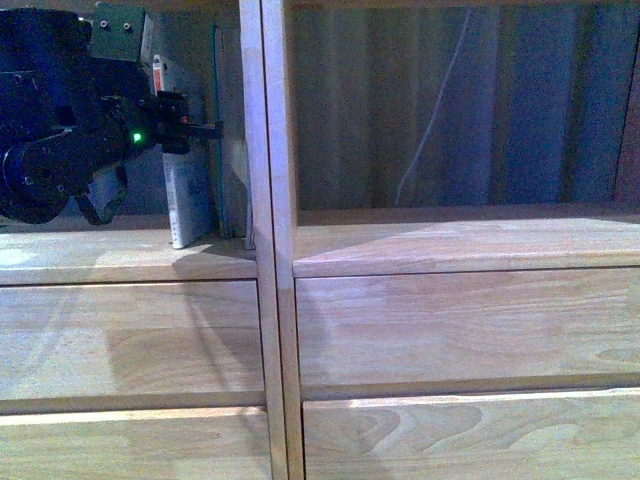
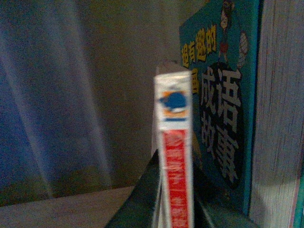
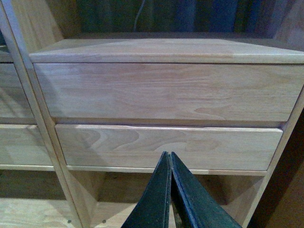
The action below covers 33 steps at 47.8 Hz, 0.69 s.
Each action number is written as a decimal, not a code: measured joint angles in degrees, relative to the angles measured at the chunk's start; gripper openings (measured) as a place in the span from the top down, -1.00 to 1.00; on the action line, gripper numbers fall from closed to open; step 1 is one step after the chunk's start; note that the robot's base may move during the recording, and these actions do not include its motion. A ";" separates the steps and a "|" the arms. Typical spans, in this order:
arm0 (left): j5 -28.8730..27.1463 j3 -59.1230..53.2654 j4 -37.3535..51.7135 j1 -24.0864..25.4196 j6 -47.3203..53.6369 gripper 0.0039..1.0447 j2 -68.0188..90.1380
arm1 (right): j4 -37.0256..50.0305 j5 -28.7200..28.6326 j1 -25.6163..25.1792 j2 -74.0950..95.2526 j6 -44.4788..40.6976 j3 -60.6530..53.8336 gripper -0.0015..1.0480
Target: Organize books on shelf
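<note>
Books (image 1: pixel 190 210) stand on the shelf (image 1: pixel 450 240) (left of the divider (image 1: pixel 268 150))

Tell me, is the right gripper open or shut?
Shut. On the right gripper, both fingers meet at the tips, nothing between them.

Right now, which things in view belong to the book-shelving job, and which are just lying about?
Part of the job:
- white-spined book, gripped by the left pincer
- teal book, standing upright next to it
- wooden shelf

Not part of it:
- white cable behind the shelf
- blue curtain behind the shelf
- right pincer, shut and empty, idle for now
</note>
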 joint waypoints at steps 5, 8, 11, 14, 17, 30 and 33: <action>-0.13 -0.22 -0.24 -0.07 -0.02 0.22 0.02 | -1.81 0.00 0.00 -1.79 0.00 0.02 0.94; -0.20 -0.63 -0.24 -0.11 -0.02 0.05 0.02 | -2.56 0.00 0.00 -2.54 0.00 0.00 0.94; -0.28 -1.20 -0.24 -0.33 0.09 -0.15 0.02 | -3.41 0.00 0.00 -3.41 0.00 0.02 0.94; -0.37 -1.90 -0.37 -0.68 0.07 -0.42 0.02 | -4.55 0.00 0.00 -4.46 0.00 0.02 0.94; -0.37 -2.21 -0.68 -0.94 0.13 -0.66 0.02 | -11.47 0.00 0.00 -9.66 -0.02 0.02 0.94; -0.35 -2.25 -2.49 -1.36 0.72 -0.86 0.02 | -14.49 0.04 0.00 -14.16 -0.02 0.02 0.94; -0.37 -2.25 -2.99 -1.36 0.94 -0.86 0.02 | -14.49 0.00 0.00 -14.19 -0.02 0.02 0.94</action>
